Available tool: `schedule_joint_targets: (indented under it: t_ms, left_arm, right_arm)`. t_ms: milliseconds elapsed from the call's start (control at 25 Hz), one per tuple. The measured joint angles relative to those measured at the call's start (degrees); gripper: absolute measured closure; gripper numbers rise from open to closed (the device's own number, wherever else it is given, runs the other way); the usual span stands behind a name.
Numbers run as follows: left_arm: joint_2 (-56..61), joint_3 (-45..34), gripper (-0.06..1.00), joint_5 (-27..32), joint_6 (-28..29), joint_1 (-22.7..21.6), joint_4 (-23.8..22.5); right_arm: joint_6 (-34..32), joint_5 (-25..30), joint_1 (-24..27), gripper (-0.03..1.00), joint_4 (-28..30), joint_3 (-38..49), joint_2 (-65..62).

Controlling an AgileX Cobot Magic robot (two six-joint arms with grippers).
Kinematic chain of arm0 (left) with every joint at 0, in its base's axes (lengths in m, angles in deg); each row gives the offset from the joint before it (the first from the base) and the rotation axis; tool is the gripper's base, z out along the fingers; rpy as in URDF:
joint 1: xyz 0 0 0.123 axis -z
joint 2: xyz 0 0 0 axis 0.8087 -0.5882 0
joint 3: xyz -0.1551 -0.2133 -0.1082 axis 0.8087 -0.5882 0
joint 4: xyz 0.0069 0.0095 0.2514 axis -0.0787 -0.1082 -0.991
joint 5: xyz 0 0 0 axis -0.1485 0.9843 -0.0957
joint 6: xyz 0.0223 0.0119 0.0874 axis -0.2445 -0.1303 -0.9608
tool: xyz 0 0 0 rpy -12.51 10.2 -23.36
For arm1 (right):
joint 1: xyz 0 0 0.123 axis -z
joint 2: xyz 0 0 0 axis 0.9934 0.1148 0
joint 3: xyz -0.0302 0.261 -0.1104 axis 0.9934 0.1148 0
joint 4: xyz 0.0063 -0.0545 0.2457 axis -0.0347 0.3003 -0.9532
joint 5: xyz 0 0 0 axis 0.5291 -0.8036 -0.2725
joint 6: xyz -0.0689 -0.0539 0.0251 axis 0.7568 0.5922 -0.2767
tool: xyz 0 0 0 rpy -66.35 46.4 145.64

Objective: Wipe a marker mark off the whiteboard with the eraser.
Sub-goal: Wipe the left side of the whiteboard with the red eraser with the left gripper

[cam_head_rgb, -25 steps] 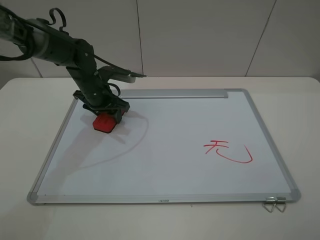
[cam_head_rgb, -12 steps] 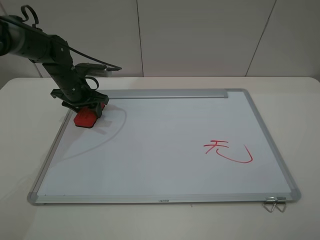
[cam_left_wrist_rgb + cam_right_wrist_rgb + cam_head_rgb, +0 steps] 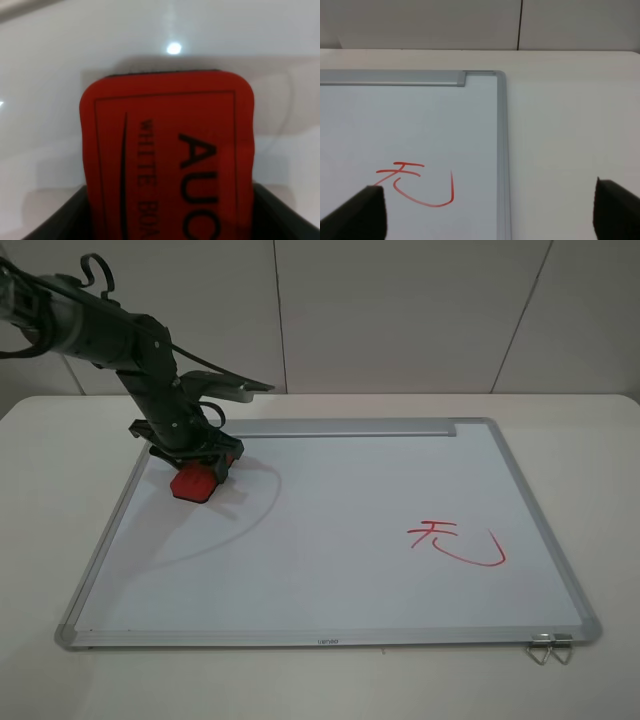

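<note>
The left gripper (image 3: 197, 466) is closed upon the eraser (image 3: 194, 484), its dark fingers (image 3: 287, 212) pressed to the block's two long sides and parted only by its width. One eraser is seen: a red rounded-rectangle block, smooth on top, printed with black lettering inside a thin black border, with a strip of dark felt shown at its outer edge in the left wrist view. It is placed on the whiteboard (image 3: 350, 580) at the far left, just inside the left frame rail and near the far left corner; what lies beneath it is hidden. The right gripper (image 3: 487, 212) is spread wide and nothing is gripped by it; the board's right frame rail is seen beyond its two dark fingertips. One board is present, a large glossy white rectangle framed in thin silver metal with grey corner caps, and a silver tray strip (image 3: 345, 427) is fixed along its far edge. One red character (image 3: 455, 543) is drawn on the right half, well apart from the eraser: two short horizontal strokes, crossed legs and a long curved hook. A wire clip (image 3: 548, 648) is attached at the near right corner. The board is laid flat on a white table (image 3: 600, 440).
</note>
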Motion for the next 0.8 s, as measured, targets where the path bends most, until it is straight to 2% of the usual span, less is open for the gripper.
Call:
schedule_joint_targets:
  t_ms: [520,680,800]
  left_arm:
    - [-0.5,0.7,0.37,3.7,0.0,15.4,0.6]
    - [-0.2,0.7,0.37,4.2,0.2,16.9,1.0]
    - [1.0,0.4,0.37,4.6,1.5,17.1,3.3]
  right_arm:
    - [0.0,0.0,0.0,0.26,0.0,0.0,0.0]
    - [0.0,0.0,0.0,0.26,0.0,0.0,0.0]
    - [0.0,0.0,0.0,0.26,0.0,0.0,0.0]
